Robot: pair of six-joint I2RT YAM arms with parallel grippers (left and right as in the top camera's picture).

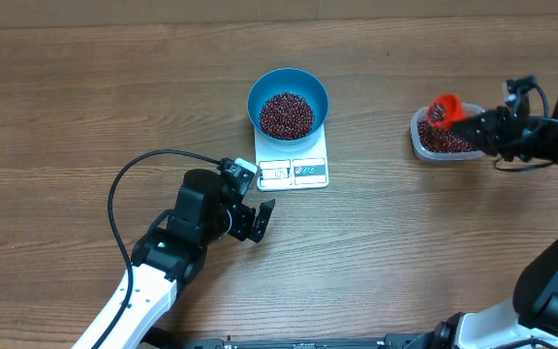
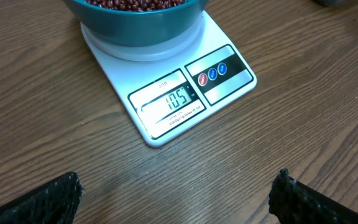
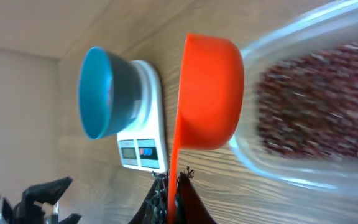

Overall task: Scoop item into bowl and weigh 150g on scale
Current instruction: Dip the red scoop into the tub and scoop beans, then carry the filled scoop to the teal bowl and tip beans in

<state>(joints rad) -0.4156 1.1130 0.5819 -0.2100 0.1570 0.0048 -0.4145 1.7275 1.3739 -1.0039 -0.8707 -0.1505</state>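
Note:
The blue bowl [image 1: 288, 92] stands on the white scale [image 1: 294, 171] and holds a heap of red-brown beans [image 1: 287, 114]. In the left wrist view the scale [image 2: 229, 81] shows 105 on its display, with the bowl [image 2: 135, 28] above it. My left gripper [image 1: 257, 221] hovers open over bare table just in front of the scale, its fingertips [image 2: 58, 199] far apart. My right gripper [image 1: 475, 124] is shut on the handle of an orange scoop [image 3: 207, 93], held over the left end of the clear tub [image 1: 444, 143] of beans. The scoop holds beans.
A black cable [image 1: 124, 179] loops over the table left of my left arm. The tub [image 3: 316, 106] fills the right of the right wrist view, with the bowl [image 3: 104, 93] and scale [image 3: 145, 130] beyond the scoop.

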